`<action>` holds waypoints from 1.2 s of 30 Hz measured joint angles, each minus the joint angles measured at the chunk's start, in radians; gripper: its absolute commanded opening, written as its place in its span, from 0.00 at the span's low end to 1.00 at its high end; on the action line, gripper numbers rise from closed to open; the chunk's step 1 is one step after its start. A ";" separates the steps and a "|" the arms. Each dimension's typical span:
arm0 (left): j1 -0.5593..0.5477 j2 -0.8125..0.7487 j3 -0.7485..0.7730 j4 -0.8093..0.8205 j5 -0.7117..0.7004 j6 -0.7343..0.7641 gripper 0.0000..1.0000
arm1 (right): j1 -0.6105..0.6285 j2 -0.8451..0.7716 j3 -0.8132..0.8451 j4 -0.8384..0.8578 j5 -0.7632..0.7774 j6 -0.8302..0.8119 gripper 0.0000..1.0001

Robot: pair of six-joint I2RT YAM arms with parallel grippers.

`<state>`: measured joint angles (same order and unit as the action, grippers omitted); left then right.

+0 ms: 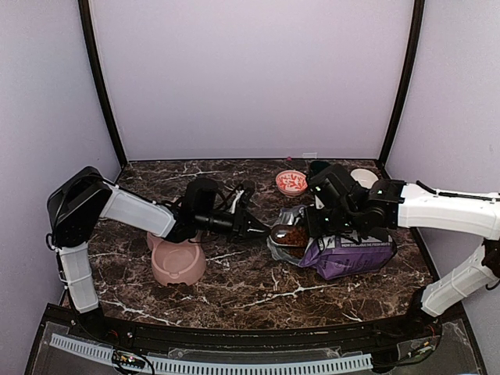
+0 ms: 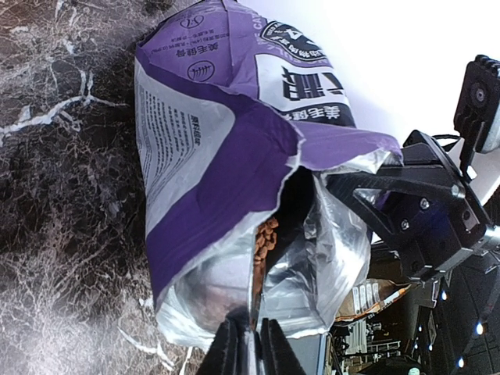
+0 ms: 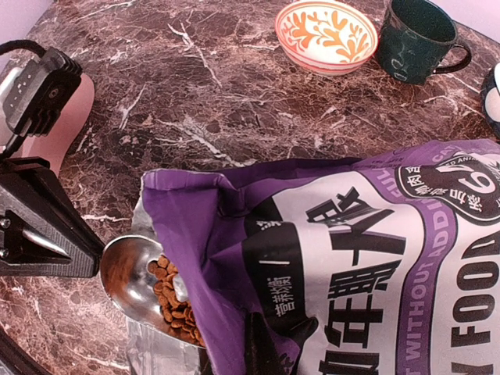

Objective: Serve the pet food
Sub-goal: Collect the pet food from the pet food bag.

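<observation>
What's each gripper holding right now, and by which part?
Left gripper pinches the shiny metal spoon by its thin handle. Right gripper is shut, apparently on the mouth edge of the purple-and-white printed bag.

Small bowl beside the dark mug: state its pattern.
The small bowl is white with orange-red branching sprigs; clearest in the right wrist view.

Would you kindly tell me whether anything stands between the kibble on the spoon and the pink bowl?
The left gripper does. The kibble sits on the spoon at the bag mouth, and the gripper lies between it and the pink bowl.
</observation>
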<state>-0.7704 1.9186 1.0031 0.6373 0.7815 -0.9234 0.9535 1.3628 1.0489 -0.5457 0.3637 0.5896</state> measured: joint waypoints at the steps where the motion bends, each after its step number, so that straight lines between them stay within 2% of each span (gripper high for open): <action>1: 0.000 -0.005 -0.002 -0.001 -0.001 0.000 0.00 | 0.000 0.000 0.000 0.000 -0.001 0.000 0.00; 17: 0.011 -0.053 -0.043 -0.005 -0.018 -0.012 0.00 | -0.005 0.000 0.000 0.002 -0.005 0.019 0.00; 26: -0.009 -0.055 -0.010 -0.129 -0.089 0.062 0.00 | -0.010 0.000 -0.002 0.005 -0.013 0.019 0.00; 36: -0.009 -0.055 -0.008 -0.138 -0.086 0.059 0.00 | -0.017 0.000 -0.007 0.014 -0.027 0.019 0.00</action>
<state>-0.7792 1.8637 0.9947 0.4995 0.6952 -0.8642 0.9363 1.3628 1.0416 -0.5312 0.3367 0.6083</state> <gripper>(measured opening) 0.127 0.006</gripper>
